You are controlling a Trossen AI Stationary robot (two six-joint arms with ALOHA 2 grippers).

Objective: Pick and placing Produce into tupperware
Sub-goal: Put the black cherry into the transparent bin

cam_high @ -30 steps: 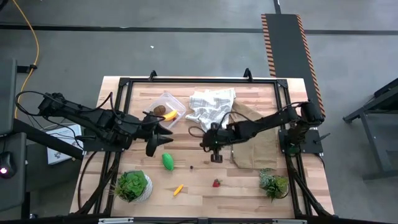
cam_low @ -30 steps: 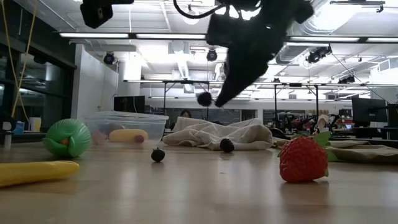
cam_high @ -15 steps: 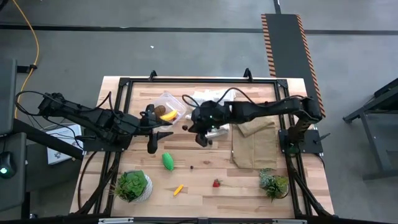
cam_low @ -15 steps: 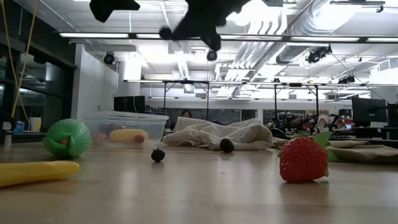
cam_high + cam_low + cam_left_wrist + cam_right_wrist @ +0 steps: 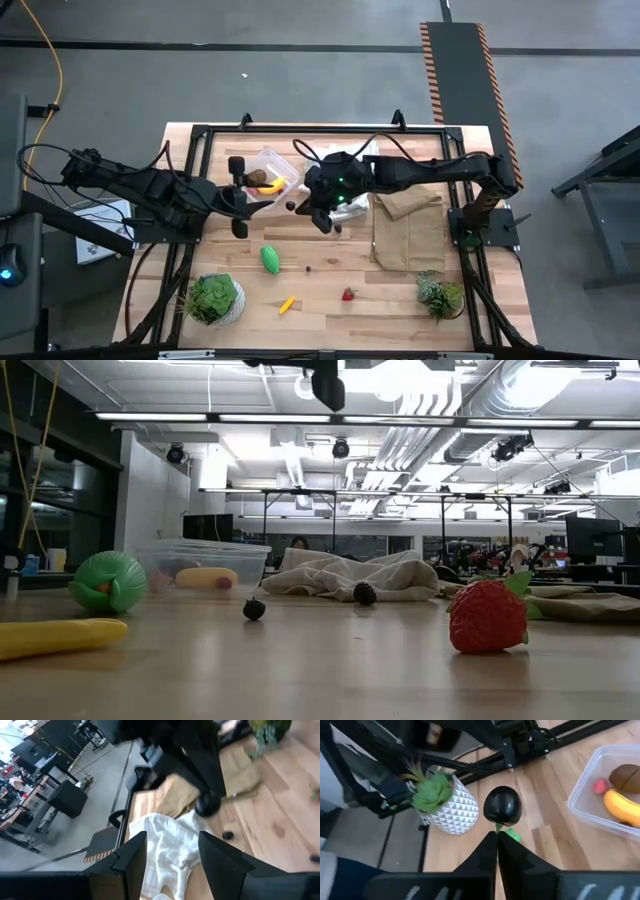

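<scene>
Pale wood counter (image 5: 330,290) with visible grain; clear glossy plastic tupperware (image 5: 272,165); soft white crumpled cloth (image 5: 350,575); matt brown paper bag (image 5: 408,230).

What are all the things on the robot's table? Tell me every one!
tupperware: one, clear, far side of table
kiwi ball: one, brown, in the tupperware
banana piece: one, yellow, in the tupperware
green oval: one, green, mid-table
yellow piece: one, yellow, near edge
strawberry: one, red, near edge
loose berries: two, dark, on the table
held berry: one, dark, hanging by its green stem
cloth: one, white, beside the tupperware
brown sheet: one, right side
potted plants: two, green, near corners
left gripper: open, by the tupperware
right gripper: shut on held berry
</scene>
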